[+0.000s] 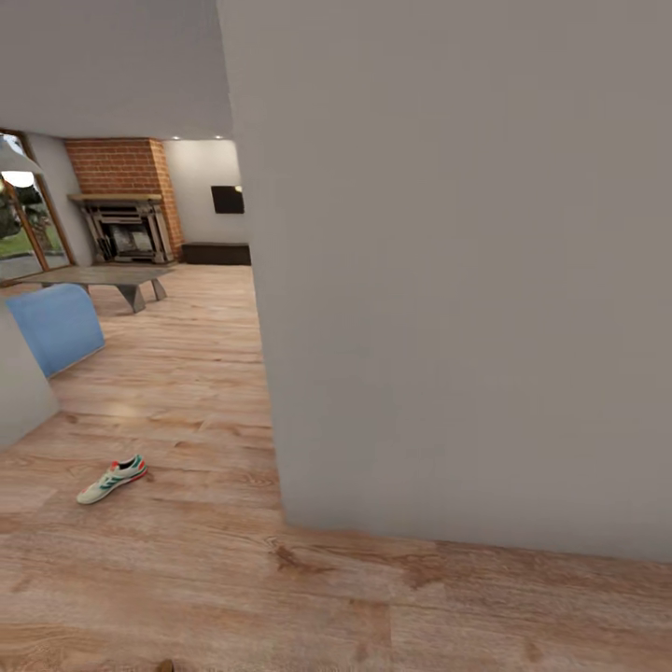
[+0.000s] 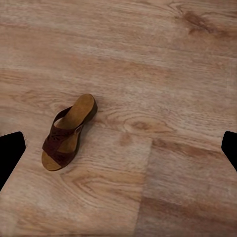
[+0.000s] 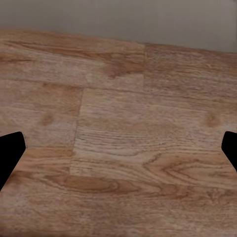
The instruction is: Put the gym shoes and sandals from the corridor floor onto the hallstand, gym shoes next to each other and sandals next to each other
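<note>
Wood floor (image 1: 187, 392) everywhere; one sneaker (image 1: 112, 479) is seen lying far left, a sandal (image 2: 68, 132) under the wide-open, empty left tool (image 2: 118, 148). Right tool (image 3: 118, 148) is spread too. Probably still searching; a sandal grab seems needed next.

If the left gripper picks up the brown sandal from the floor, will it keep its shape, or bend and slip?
The brown sandal lies flat on its sole on the wood floor, so it probably will not roll or tip. Its thick sole looks fairly stiff, while the wide strap may flex if pinched. It is likely light; the smooth insole could slip between the fingers.
</note>
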